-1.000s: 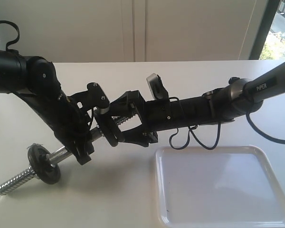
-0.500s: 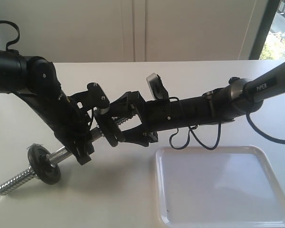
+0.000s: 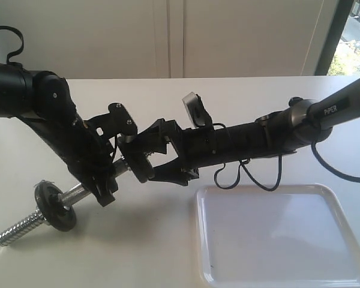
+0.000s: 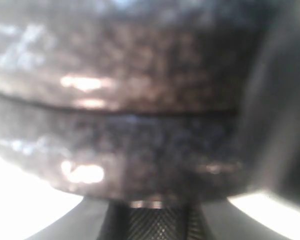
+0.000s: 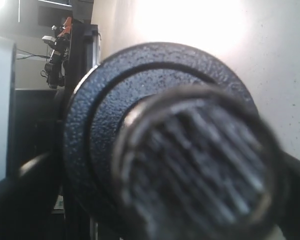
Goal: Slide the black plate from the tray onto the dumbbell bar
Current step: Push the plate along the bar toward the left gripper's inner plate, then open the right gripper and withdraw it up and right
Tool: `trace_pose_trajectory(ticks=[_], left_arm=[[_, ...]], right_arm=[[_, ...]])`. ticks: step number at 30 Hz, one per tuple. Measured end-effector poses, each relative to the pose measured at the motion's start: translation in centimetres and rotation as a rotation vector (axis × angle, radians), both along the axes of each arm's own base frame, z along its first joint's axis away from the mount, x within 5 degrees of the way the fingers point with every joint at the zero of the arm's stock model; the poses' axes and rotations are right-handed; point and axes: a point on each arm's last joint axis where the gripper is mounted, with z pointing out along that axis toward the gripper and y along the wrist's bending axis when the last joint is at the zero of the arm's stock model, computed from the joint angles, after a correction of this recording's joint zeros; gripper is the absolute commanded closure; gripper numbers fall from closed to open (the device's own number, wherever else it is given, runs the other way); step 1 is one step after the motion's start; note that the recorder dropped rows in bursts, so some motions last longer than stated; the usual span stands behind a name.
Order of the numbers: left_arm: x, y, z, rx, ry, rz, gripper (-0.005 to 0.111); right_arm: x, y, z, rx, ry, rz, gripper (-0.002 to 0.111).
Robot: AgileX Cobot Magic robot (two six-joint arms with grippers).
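Nearest the camera, at the lower right of the exterior frame, the tray (image 3: 276, 240) lies flat on the white surface (image 3: 144, 258) with nothing in it. At the lower left, the dumbbell bar (image 3: 24, 227) shows its coarse threaded end low by the surface; the bar rises at a slant toward the middle of the frame. A black disc (image 3: 55, 208) sits on the bar just above that threaded end. Further up the bar, left of centre, the left gripper (image 3: 106, 189) has its fingers closed on the smooth chrome section, just above the disc. The left wrist view is filled by a blurred dark textured mass (image 4: 140, 100), too close to identify. At the centre of the exterior frame the right gripper (image 3: 141, 159) meets the upper end of the bar, its fingers spread apart above and below it. In that view the black plate cannot be separated from the dark fingers. The right wrist view settles its place: the black plate (image 5: 105, 105) is threaded on the bar, behind the blurred threaded tip that points at the camera, with the fingers standing clear at either side of it. The plate is therefore on the bar and off the tray. The right arm (image 3: 324, 114) runs away to the upper right. Farthest back stand pale wall panels (image 3: 168, 36) and a window (image 3: 355, 36) in the upper right corner.
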Motion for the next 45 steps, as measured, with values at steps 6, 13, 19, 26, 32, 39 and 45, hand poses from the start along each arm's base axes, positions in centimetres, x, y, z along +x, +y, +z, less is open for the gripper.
trace_pose_trajectory(ticks=[6,13,19,26,32,39,45], left_arm=[[0.0,0.0,0.0,0.0,0.0,0.0,0.107],[0.0,0.0,0.0,-0.001,-0.002,0.0,0.107],[0.0,0.0,0.0,-0.001,-0.003,0.001,0.107],[0.0,0.0,0.0,0.0,-0.004,0.0,0.107],[0.0,0.0,0.0,0.0,-0.004,0.0,0.107],[0.0,0.0,0.0,0.0,-0.004,0.0,0.107],[0.0,0.0,0.0,0.001,-0.005,-0.001,0.107]], right_arm=[[-0.1,0.0,0.0,-0.003,-0.048,0.021,0.003],[0.3,-1.0,0.0,0.0,-0.074,0.019,0.003],[0.5,-1.9,0.1,-0.002,-0.087,0.03,0.003],[1.0,-4.0,-0.3,-0.052,-0.071,0.039,0.003],[1.8,-7.4,-0.3,-0.118,0.052,-0.017,0.003],[0.8,-7.8,4.2,-0.184,0.019,0.024,0.02],[-3.6,-8.9,14.1,-0.262,-0.225,0.031,0.108]])
